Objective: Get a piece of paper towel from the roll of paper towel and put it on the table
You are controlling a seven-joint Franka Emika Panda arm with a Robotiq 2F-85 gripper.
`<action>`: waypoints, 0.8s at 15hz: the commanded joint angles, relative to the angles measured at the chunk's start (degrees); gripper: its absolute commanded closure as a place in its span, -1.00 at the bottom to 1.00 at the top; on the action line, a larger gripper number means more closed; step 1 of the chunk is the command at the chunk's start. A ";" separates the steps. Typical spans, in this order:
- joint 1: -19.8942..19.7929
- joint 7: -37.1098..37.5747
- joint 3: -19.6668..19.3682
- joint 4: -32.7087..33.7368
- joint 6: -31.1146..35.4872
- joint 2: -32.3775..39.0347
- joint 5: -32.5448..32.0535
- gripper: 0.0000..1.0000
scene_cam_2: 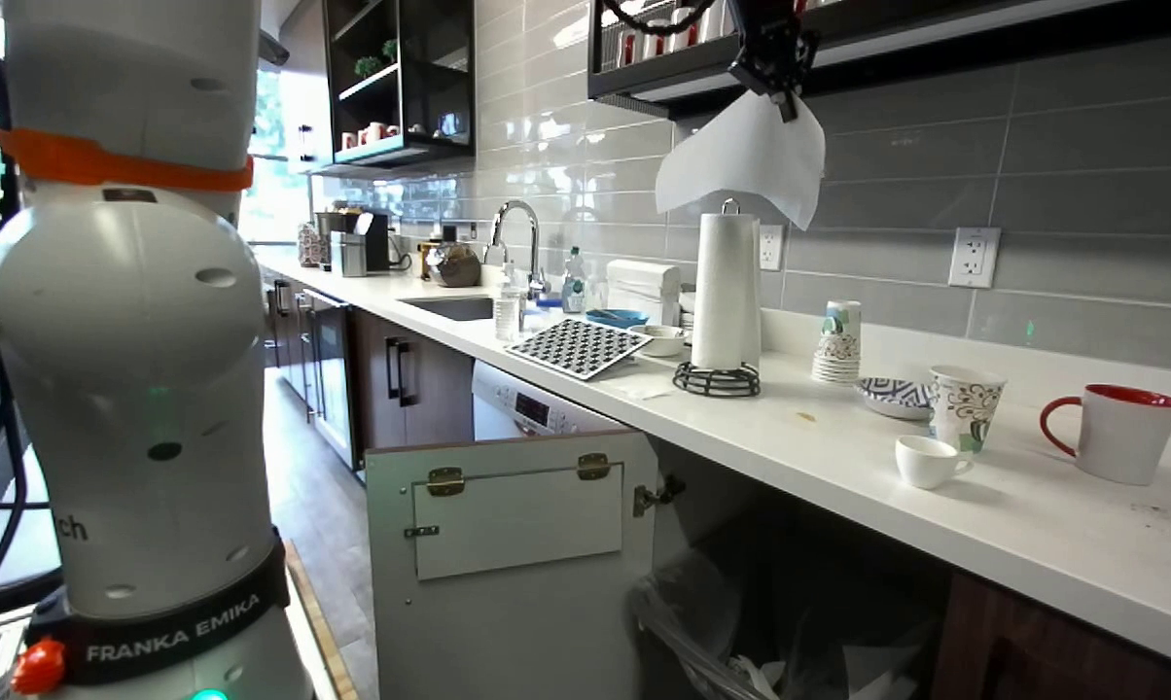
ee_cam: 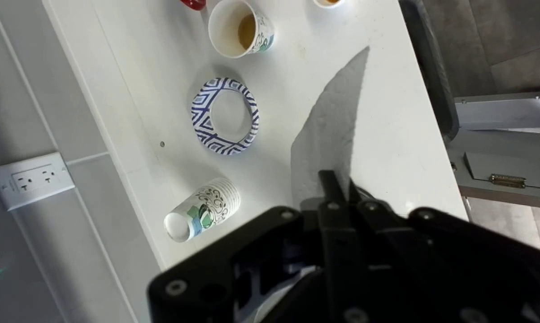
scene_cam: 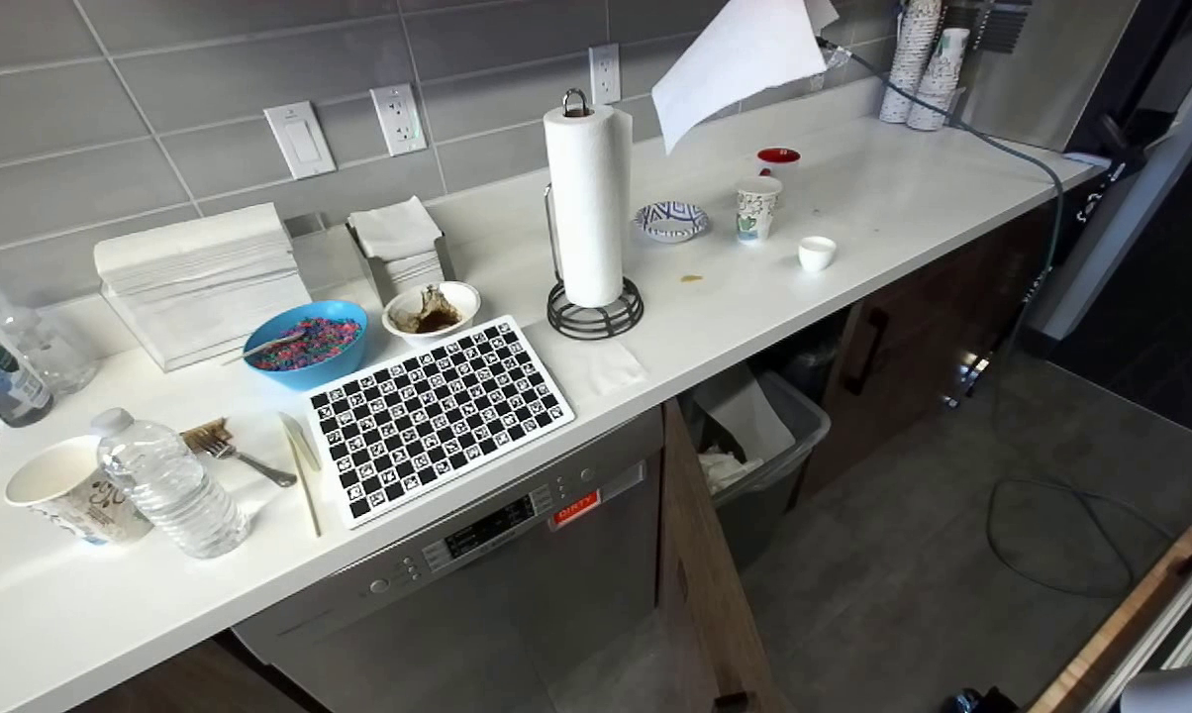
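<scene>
The piece of paper towel [scene_cam: 740, 74] is a floppy white sheet hanging in the air above the table [scene_cam: 700, 322]. My gripper [scene_cam_2: 778, 102] is shut on its upper edge in an exterior view, where the sheet [scene_cam_2: 746, 160] drapes above the roll. In the wrist view the sheet [ee_cam: 326, 130] hangs from between the fingertips [ee_cam: 337, 181]. The roll of paper towel [scene_cam: 588, 208] stands upright on its dark wire holder [scene_cam: 596, 319]; it also shows in an exterior view [scene_cam_2: 725, 292]. In the wrist view the gripper hides the roll, and only a dark arc of the holder shows.
A patterned plate [ee_cam: 225, 115], paper cup [scene_cam: 756, 210], white cup [scene_cam: 816, 254] and red-lined mug [scene_cam_2: 1125, 433] stand beside the roll. The checkered mat [scene_cam: 443, 416] and a small white paper [scene_cam: 608, 366] lie on its other side. A cabinet door [scene_cam_2: 513, 564] stands open below.
</scene>
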 commanded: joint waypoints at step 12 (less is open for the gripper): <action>-6.83 7.75 -4.75 -20.87 12.91 -2.04 1.21 1.00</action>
